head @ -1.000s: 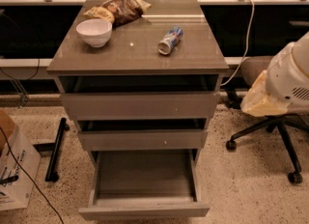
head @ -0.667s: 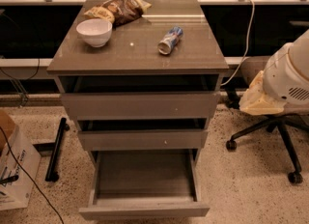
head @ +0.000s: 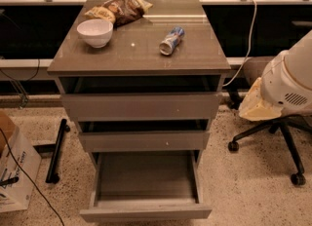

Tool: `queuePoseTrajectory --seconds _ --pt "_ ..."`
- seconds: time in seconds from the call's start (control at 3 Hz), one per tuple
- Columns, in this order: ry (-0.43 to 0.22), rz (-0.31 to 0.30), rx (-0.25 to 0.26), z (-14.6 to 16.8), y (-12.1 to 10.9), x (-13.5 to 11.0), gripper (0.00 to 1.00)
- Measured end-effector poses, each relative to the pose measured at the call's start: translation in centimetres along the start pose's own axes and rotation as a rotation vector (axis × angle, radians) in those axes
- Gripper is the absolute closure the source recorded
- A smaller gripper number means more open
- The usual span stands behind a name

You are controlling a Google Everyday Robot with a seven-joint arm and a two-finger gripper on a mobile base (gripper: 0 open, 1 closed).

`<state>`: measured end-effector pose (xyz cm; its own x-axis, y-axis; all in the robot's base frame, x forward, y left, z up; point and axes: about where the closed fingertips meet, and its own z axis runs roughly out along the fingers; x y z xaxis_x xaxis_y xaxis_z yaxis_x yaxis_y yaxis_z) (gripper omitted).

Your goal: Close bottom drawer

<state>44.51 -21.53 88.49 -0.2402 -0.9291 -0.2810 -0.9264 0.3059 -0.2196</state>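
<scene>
The bottom drawer [head: 145,213] of the grey-brown cabinet is pulled far out toward me. Its wide shallow tray is bare and its flat front sits near the lower edge of the view. The middle drawer [head: 144,141] and the top drawer [head: 141,105] above it are each pulled out a little. My arm's white housing [head: 292,81] is at the right edge, level with the top drawer. My gripper [head: 252,107] shows as a pale yellowish part at the arm's lower left end, to the right of the cabinet and apart from it.
On the cabinet top [head: 195,57] stand a white bowl [head: 95,31], a snack bag [head: 119,9] and a can lying on its side [head: 171,40]. A black office chair base [head: 275,140] is on the floor at right. A cardboard box [head: 13,169] and a black stand [head: 56,149] are at left.
My arm and gripper have edged slightly to the left, toward the cabinet. The drawers have not moved.
</scene>
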Motion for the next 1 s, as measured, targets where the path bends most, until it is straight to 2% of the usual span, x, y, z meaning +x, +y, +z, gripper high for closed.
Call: queuePoseTrajectory --seconds 0.67,1.0 --pt "-0.052 0.055 -0.013 10.4 1.0 2.0 1.00" --pt "-0.116 0.092 -0.051 15.9 1.0 3.6 1.00"
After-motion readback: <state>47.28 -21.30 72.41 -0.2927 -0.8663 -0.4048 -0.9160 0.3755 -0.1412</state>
